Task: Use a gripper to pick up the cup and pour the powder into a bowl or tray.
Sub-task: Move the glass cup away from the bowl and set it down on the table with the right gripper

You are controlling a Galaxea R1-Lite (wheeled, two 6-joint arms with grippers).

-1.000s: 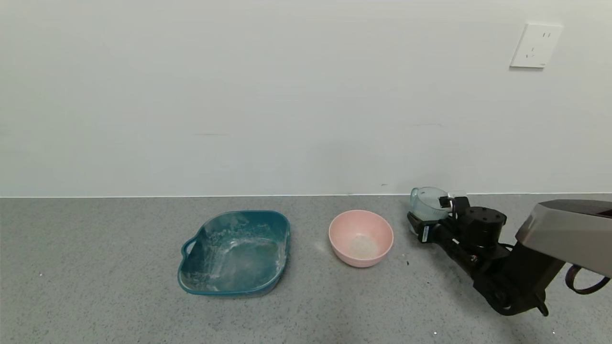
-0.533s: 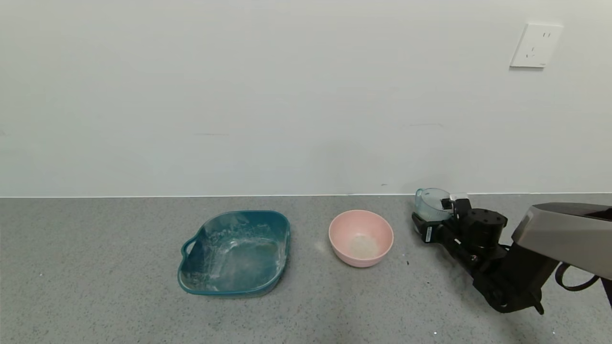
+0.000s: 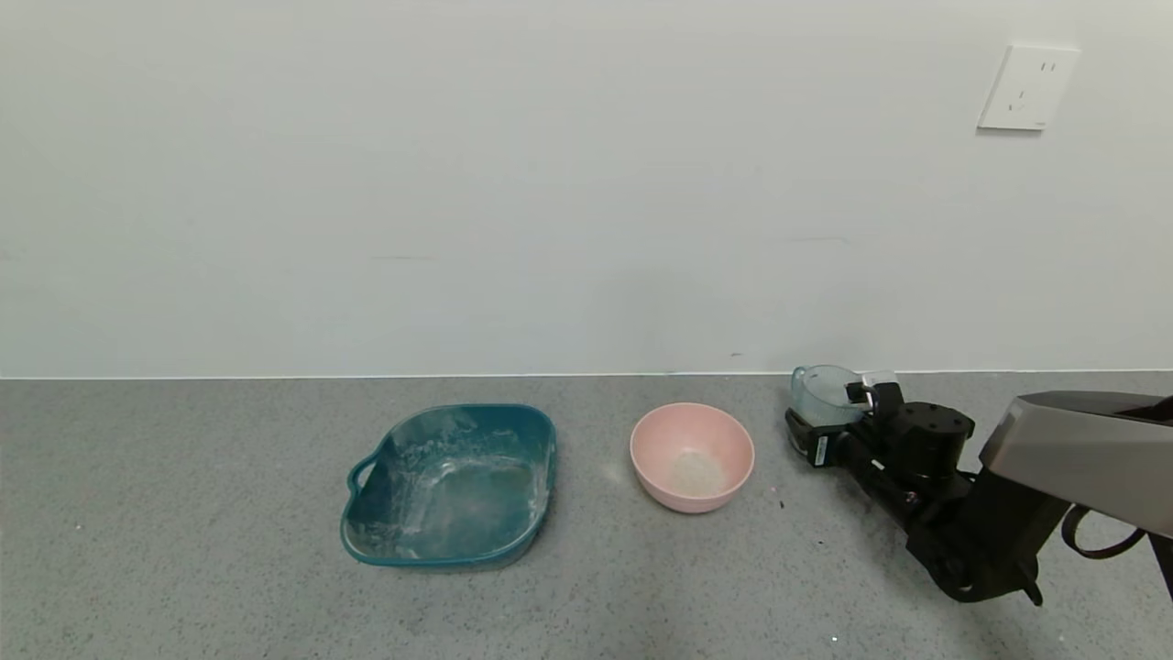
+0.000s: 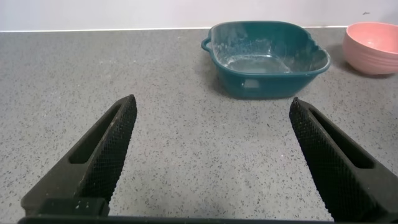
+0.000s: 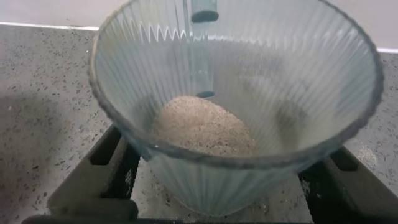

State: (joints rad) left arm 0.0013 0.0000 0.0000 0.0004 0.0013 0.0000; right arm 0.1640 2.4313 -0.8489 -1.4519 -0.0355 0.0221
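Observation:
The pale blue-green ribbed cup (image 3: pixel 822 392) stands upright at the back right of the grey counter, right of the pink bowl (image 3: pixel 652 449). My right gripper (image 3: pixel 825 409) is opening around the cup, one finger on each side. In the right wrist view the cup (image 5: pixel 249 62) fills the frame between the fingers (image 5: pixel 115 165), with a heap of off-white powder (image 5: pixel 202 127) at its bottom. A little powder (image 3: pixel 696 472) lies in the bowl. My left gripper (image 4: pixel 211 104) is open and empty over the counter, out of the head view.
A teal squarish tray (image 3: pixel 542 431) with white residue sits left of the bowl; it also shows in the left wrist view (image 4: pixel 267 86), beside the bowl (image 4: pixel 373 43). The wall runs close behind the cup. A socket (image 3: pixel 1026 87) is on the wall.
The right gripper and the cup have shifted slightly right and sunk a little. The bowl and tray have not moved.

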